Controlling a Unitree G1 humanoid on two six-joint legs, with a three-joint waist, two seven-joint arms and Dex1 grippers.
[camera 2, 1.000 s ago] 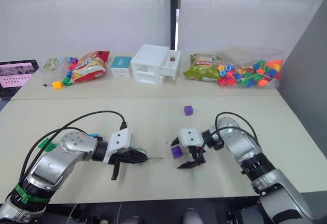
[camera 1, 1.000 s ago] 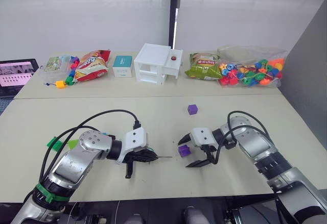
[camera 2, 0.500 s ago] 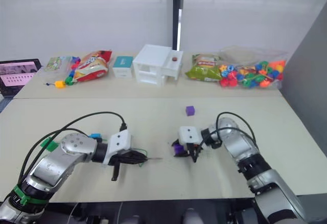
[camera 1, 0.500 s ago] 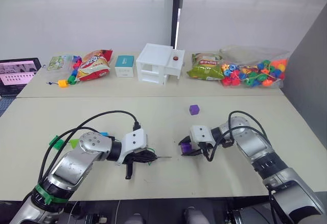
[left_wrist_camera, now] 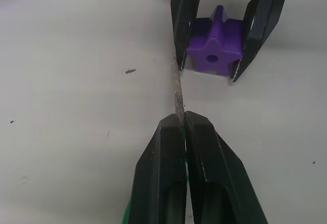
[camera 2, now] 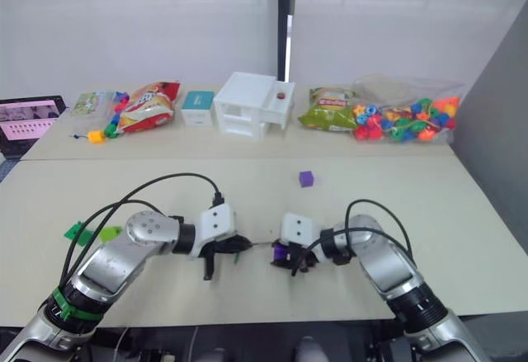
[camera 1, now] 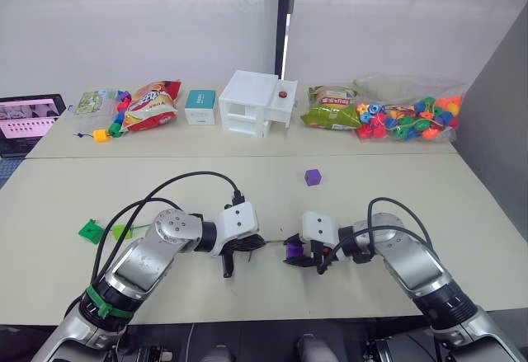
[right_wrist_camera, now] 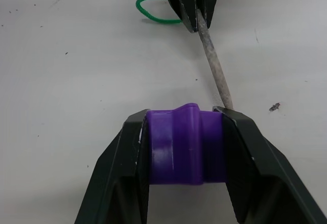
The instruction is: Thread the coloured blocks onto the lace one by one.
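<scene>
My right gripper [camera 1: 294,253] is shut on a purple block [right_wrist_camera: 184,145] low over the table, its hole facing my left gripper [left_wrist_camera: 183,119]. The left one is shut on the lace [left_wrist_camera: 177,89], a green cord with a stiff grey tip. The tip points at the block but lies beside the hole, against one of the right gripper's fingers [left_wrist_camera: 185,25]. A second purple block [camera 1: 312,177] lies further back on the table. A dark green block [camera 1: 88,230] and a light green block [camera 1: 124,231] sit by my left arm.
Along the back of the table [camera 1: 247,189] stand a clear bag of beads [camera 1: 408,115], two snack bags [camera 1: 150,103], a white box [camera 1: 254,102], a teal box [camera 1: 198,106], a bead string with a yellow cube [camera 1: 99,135] and a tablet [camera 1: 25,119].
The right gripper, open around the purple block a second ago, has shut on it. My left gripper has carried the lace tip rightward up to the block.
</scene>
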